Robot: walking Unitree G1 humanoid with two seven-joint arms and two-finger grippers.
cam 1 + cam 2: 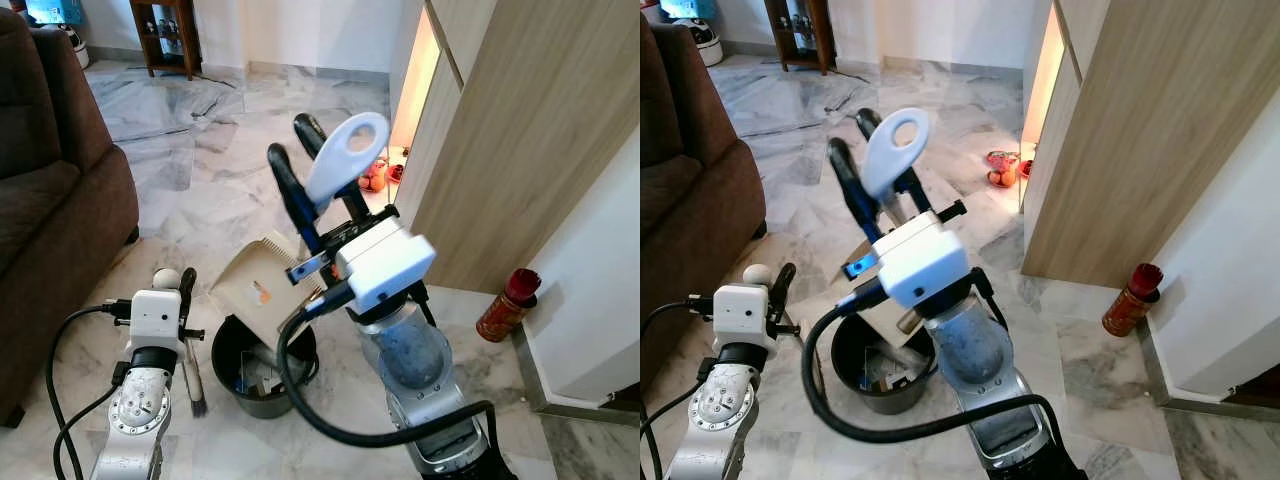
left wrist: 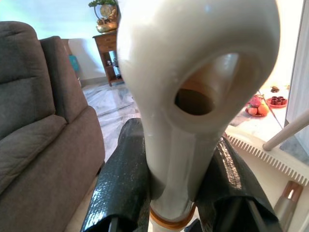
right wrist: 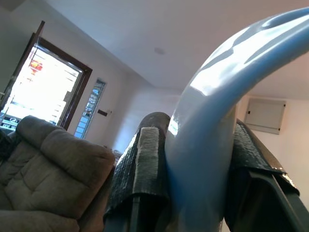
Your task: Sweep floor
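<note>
The floor (image 1: 200, 170) is pale veined marble, with a brown sofa (image 1: 50, 190) on the left, a wooden cabinet (image 1: 520, 130) on the right and a red can (image 1: 507, 305) by the wall. No writing is readable. The right gripper (image 1: 305, 165) pinches the dustpan (image 1: 262, 283) handle, tilting the pan over a black bin (image 1: 262, 368). The left gripper (image 1: 178, 283) clamps the brush (image 2: 193, 96) handle beside the bin

floor (image 1: 220, 170): glossy marble | sofa (image 1: 50, 200): matt cloth | dustpan handle (image 1: 345, 155): smooth glossy plastic | cabinet (image 1: 520, 130): wood
</note>
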